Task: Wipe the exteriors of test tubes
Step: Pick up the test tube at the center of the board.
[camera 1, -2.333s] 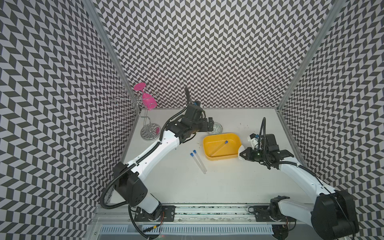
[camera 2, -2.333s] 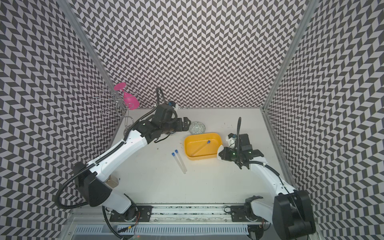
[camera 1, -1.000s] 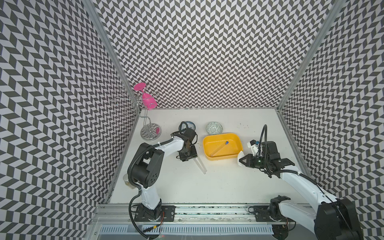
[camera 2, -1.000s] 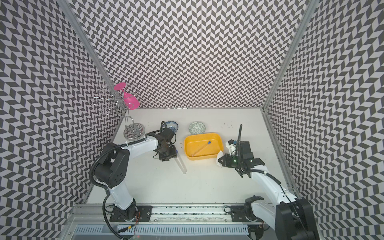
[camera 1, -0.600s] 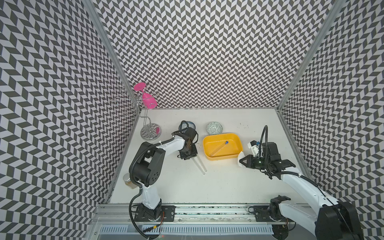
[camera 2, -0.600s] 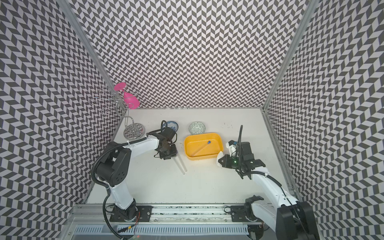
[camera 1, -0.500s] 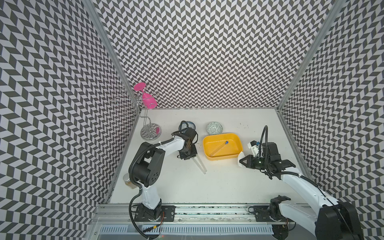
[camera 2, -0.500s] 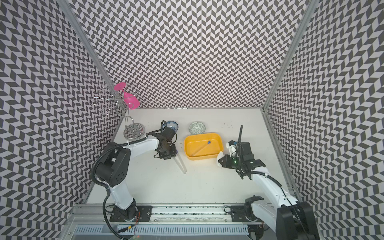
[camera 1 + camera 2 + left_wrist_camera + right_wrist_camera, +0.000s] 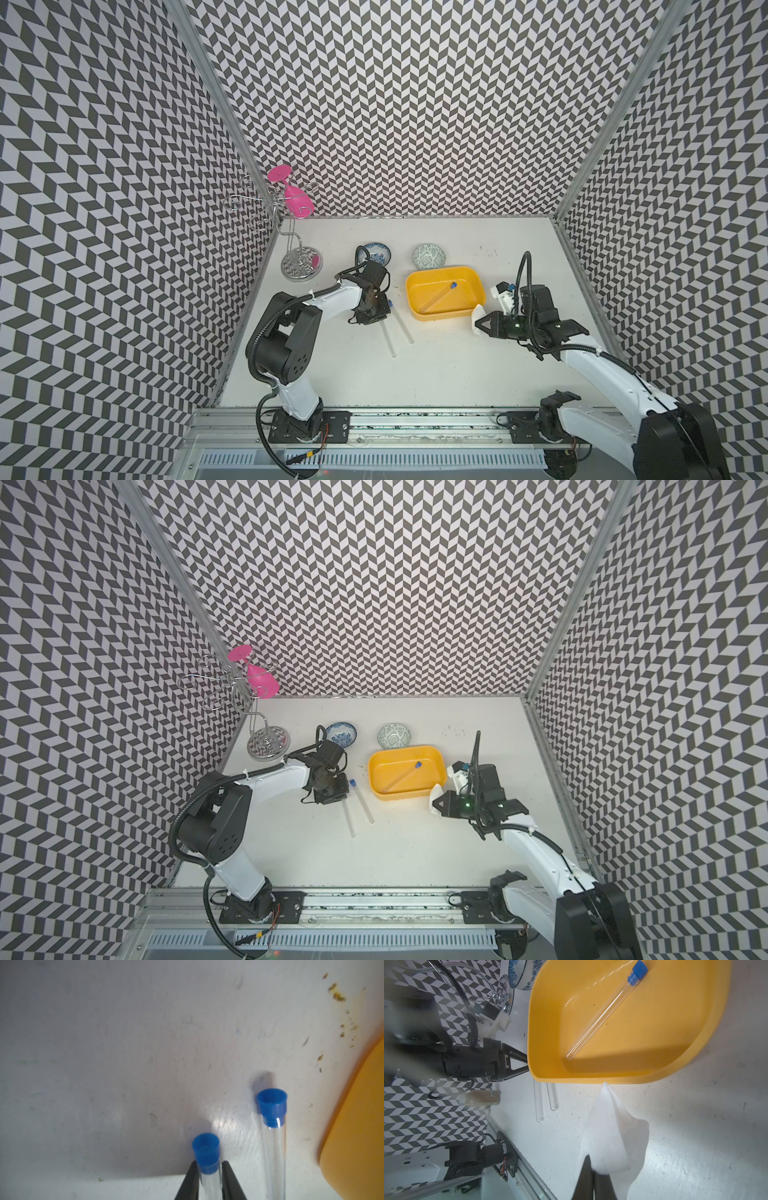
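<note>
1. The left hand (image 9: 209,1165) grips a tube (image 9: 390,338) just under its cap (image 9: 205,1153). The tube lies flat on the surface (image 9: 457,374), its length running toward the front rail (image 9: 415,419).
2. A second tube (image 9: 402,324) lies just beside it, and a third tube (image 9: 436,297) rests in the tub (image 9: 446,318).
3. The right hand (image 9: 591,1167), clamped on a tissue (image 9: 610,1136), sits beyond the tub, farther off.
4. Earlier the left arm reached far back; now it is down on the tubes.

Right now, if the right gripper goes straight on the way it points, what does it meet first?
Probably the near wall of the yellow plastic tub: the right gripper, shut on the white tissue, points at it. Height is unclear; it might pass over the rim.
</note>
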Motion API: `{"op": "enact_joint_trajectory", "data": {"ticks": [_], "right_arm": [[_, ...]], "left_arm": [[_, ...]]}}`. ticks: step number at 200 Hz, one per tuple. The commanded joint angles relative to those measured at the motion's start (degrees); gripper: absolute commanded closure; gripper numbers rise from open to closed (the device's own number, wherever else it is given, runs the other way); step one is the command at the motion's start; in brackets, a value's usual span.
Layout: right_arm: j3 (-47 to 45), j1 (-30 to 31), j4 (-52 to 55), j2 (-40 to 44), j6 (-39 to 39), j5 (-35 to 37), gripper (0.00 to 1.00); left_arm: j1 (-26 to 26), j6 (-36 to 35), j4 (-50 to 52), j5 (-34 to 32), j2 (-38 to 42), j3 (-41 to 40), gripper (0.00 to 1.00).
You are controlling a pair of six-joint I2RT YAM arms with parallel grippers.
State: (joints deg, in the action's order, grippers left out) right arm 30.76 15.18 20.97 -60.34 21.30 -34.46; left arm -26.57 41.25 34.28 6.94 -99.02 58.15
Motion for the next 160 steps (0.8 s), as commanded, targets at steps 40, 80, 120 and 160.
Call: {"op": "enact_joint_trajectory", "data": {"ticks": [40, 80, 120, 160], "right_arm": [[1.3, 11.5, -8.4, -2.2, 2.2, -2.1, 1.00], [4.0, 21.1, -18.3, -8.4, 4.8, -7.9, 1.00], [12.0, 29.6, -25.1, -17.3, 5.7, -12.8, 1.00], [20.1, 32.7, -24.4, -25.1, 4.2, -13.7, 1.00]], "left_arm": [[0.9, -3.6, -1.0, 2.4, 2.5, -1.2, 0.84], [2.6, -5.4, 0.2, 5.1, 9.5, -0.2, 0.84], [3.4, -6.3, 2.7, 7.9, 18.7, 2.0, 0.84], [3.4, -7.6, 4.7, 9.3, 26.4, 1.8, 0.84]]}}
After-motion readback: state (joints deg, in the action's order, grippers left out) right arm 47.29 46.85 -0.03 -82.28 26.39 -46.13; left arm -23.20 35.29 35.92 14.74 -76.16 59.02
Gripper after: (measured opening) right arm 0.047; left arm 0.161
